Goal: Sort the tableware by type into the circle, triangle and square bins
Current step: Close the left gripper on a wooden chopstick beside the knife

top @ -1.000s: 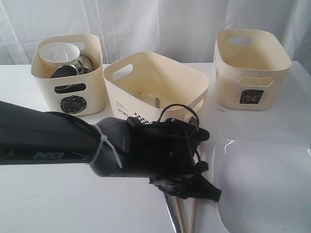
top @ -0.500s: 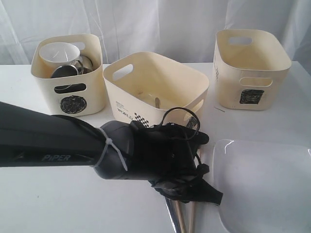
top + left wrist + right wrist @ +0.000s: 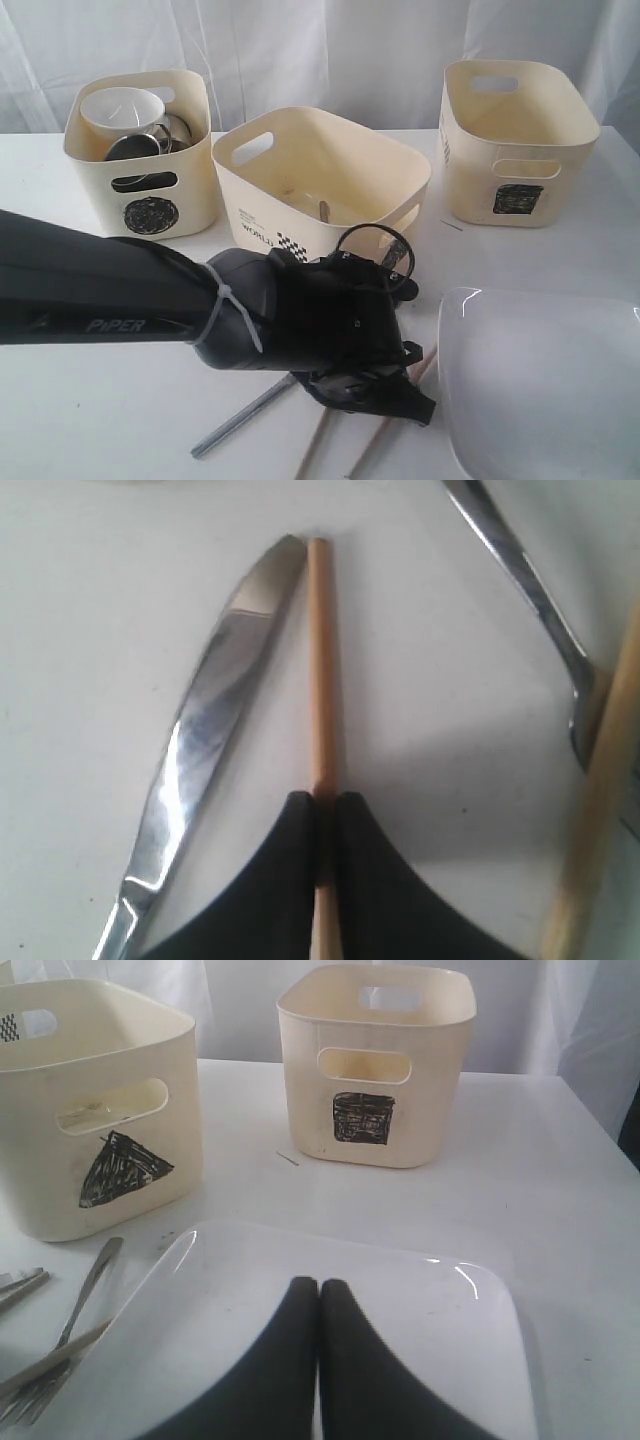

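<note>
In the left wrist view my left gripper (image 3: 322, 798) is shut on a wooden chopstick (image 3: 320, 660), low over the table. A steel knife (image 3: 215, 710) lies beside that chopstick. A steel utensil handle (image 3: 530, 590) and a second chopstick (image 3: 600, 780) lie further off. My right gripper (image 3: 319, 1282) is shut above the large white square plate (image 3: 420, 1300), with nothing seen between its fingers. The circle bin (image 3: 140, 150) holds the small white bowl (image 3: 120, 108) and steel mugs (image 3: 135, 147). The triangle bin (image 3: 320, 170) contains a steel utensil (image 3: 323, 210). The square bin (image 3: 515, 140) looks empty.
The left arm's black body (image 3: 100, 290) crosses the front left of the exterior view and hides the table under it. A fork (image 3: 85, 1280) lies between the triangle bin (image 3: 90, 1110) and the plate. White curtains hang behind the bins.
The left gripper has shifted a little left. The knife and chopsticks, which pointed straight toward the front edge, now lie splayed diagonally. The right side is unchanged.
</note>
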You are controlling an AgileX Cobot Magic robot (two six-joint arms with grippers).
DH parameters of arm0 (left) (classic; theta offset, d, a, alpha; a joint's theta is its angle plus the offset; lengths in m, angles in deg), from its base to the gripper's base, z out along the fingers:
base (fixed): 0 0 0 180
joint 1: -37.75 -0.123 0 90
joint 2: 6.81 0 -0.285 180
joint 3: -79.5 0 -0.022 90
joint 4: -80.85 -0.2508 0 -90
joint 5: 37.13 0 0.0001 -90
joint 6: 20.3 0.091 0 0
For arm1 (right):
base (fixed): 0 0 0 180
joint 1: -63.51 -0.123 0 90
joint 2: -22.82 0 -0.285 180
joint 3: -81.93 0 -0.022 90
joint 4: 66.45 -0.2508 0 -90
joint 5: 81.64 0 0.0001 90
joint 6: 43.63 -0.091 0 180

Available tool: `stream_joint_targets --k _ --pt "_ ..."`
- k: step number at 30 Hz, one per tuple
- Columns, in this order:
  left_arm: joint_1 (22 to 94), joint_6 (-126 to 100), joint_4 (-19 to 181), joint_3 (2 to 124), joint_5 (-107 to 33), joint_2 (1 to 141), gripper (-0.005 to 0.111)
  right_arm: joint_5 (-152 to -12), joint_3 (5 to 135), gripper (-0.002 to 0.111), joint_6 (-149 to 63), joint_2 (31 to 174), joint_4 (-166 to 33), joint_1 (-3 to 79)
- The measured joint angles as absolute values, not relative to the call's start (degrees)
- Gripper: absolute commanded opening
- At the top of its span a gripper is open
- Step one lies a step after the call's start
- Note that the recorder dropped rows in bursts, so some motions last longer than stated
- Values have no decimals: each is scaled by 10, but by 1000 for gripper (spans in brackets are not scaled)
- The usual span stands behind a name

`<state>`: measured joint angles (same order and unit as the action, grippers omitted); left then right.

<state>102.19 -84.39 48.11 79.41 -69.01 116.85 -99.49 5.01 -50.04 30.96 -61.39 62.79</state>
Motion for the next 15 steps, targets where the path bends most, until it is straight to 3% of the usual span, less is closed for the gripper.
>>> stream_joint_targets --k 15 --pt "1022 -815 489 793 -683 1097 0 -995 50 0 -500 310 -614 628"
